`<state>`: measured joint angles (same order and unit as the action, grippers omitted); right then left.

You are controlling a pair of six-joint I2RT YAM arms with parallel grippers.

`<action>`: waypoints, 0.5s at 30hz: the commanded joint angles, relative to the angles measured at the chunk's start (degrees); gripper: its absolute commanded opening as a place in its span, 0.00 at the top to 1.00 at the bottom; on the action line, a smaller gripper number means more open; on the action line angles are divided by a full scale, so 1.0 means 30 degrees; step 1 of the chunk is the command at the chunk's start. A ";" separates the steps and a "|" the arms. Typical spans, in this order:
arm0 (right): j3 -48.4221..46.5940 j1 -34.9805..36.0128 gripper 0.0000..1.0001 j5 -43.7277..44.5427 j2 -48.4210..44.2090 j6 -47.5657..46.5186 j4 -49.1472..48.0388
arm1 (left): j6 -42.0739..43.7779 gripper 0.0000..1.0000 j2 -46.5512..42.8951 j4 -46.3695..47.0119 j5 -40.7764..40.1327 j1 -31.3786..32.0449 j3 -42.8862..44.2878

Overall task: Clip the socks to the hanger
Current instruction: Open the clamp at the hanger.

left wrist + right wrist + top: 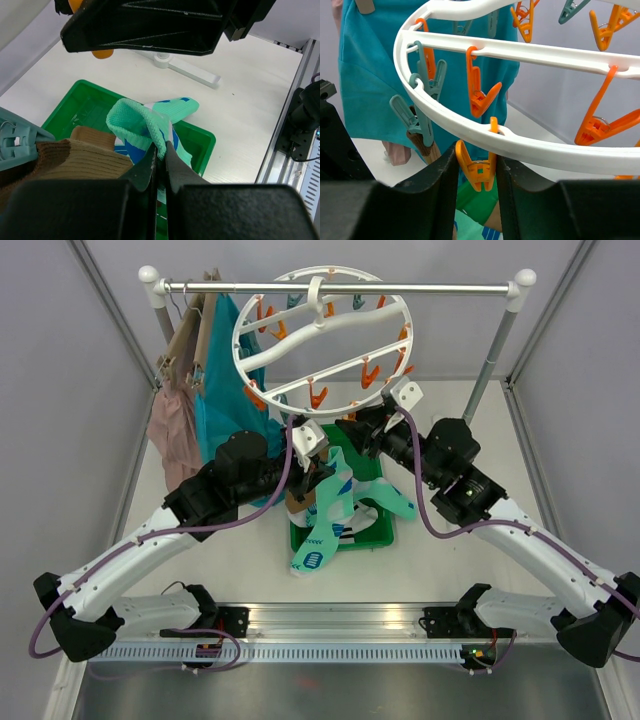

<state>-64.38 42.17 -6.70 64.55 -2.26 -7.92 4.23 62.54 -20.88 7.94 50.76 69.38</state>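
The white ring hanger [245, 332] hangs from the rail, with orange and teal pegs. My left gripper [322, 472] is shut on the cuff of a mint-teal sock [335, 502], held above the green tray [383, 533]. In the left wrist view the cuff [137, 120] is pinched at my gripper [160, 150]. A brown sock [75, 155] hangs beside it from a teal peg [422, 127]. My right gripper [476, 160] is closing on an orange peg [477, 172] under the ring's rim [545, 150], a finger on each handle. It shows in the top view [358, 425].
A large teal garment [225, 400] and a pink-beige garment [175, 435] hang on tan hangers [190, 340] at the rail's left. The rack's right post [490, 360] and foot [185, 70] stand to the right of the tray. More socks [395, 502] lie in the tray.
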 commanded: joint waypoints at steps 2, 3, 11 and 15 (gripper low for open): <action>-0.1186 0.0063 0.70 -0.0170 0.0045 0.0695 0.0004 | 0.0729 0.98 -0.0018 0.1013 -0.0099 0.0042 0.0427; -0.1187 0.0063 0.75 -0.0024 0.0073 0.1247 0.0062 | 0.0729 0.98 0.0011 0.1043 -0.0158 0.0042 0.0426; -0.2299 0.0122 1.00 0.0591 0.0396 0.3125 0.1410 | 0.2335 0.98 0.0421 0.2008 -0.0566 0.0042 0.0660; -0.3089 0.0181 1.00 0.1469 0.0513 0.3887 0.2258 | 0.4328 0.98 0.0334 0.2859 -0.0598 0.0042 0.0807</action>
<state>-69.84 42.28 -5.04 65.89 6.13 -2.04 9.98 63.83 -17.72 7.22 50.76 69.38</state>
